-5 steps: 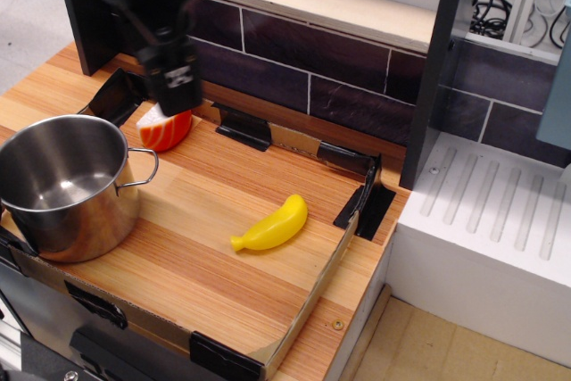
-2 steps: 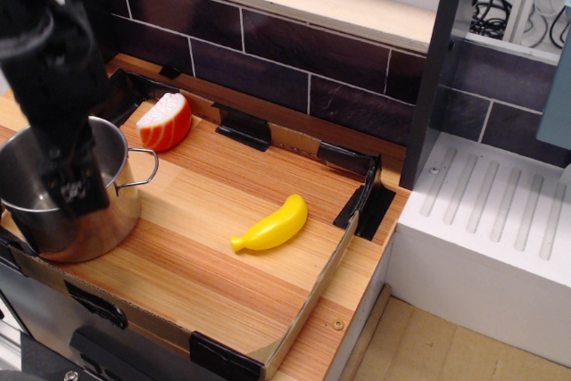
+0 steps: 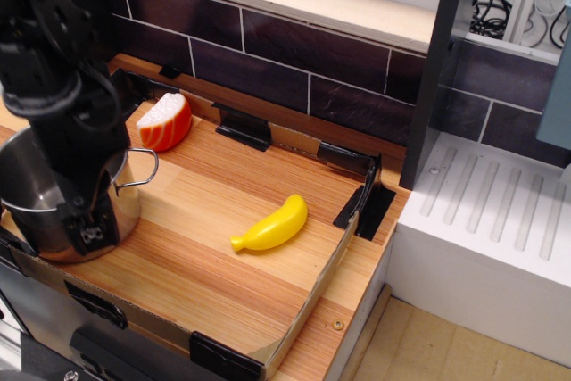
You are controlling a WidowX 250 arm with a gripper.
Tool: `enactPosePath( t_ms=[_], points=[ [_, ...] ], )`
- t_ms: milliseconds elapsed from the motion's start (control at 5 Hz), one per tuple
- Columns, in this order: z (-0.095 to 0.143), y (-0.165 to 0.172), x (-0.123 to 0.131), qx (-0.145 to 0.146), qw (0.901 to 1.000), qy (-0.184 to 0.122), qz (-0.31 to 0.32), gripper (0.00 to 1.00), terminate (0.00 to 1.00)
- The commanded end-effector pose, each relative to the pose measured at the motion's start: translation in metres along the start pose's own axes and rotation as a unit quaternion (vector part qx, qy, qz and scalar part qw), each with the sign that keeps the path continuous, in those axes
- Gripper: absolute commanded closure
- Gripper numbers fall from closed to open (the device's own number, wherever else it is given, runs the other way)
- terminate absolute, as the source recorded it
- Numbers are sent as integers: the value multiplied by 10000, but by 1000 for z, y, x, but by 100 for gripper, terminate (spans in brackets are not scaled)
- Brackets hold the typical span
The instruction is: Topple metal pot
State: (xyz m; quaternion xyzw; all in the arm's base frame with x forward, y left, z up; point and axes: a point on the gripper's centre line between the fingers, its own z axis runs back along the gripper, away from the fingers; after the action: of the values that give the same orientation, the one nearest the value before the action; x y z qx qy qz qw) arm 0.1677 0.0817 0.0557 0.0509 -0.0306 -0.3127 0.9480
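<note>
The metal pot (image 3: 22, 192) stands upright at the left edge of the wooden board (image 3: 214, 283), shiny steel, with a wire loop handle (image 3: 143, 167) on its right side. My black gripper (image 3: 92, 234) reaches down over the pot's front right part, its tip low against the pot's wall near the board. The arm hides much of the pot's opening and rim. I cannot make out whether the jaws are apart or whether one is inside the pot.
A yellow toy banana (image 3: 272, 225) lies in the middle of the board. An orange and white wedge (image 3: 165, 120) sits behind the pot near the dark tile wall (image 3: 312, 60). Black clamps edge the board. A white ridged rack (image 3: 500, 211) lies to the right.
My gripper moved from the back near the orange wedge leftward and down onto the pot, then lower along its front right side. The pot stays upright in place.
</note>
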Motion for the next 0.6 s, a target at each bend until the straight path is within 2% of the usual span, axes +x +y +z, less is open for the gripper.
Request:
enactPosePath(
  t_ms=[0,200,400],
  points=[
    [-2,3,1,63,10000,30,-55,0,0],
    [2,3,2,42,10000,-24,-66,100,0],
    [6,4,4,-47,10000,30,-72,100,0]
  ],
)
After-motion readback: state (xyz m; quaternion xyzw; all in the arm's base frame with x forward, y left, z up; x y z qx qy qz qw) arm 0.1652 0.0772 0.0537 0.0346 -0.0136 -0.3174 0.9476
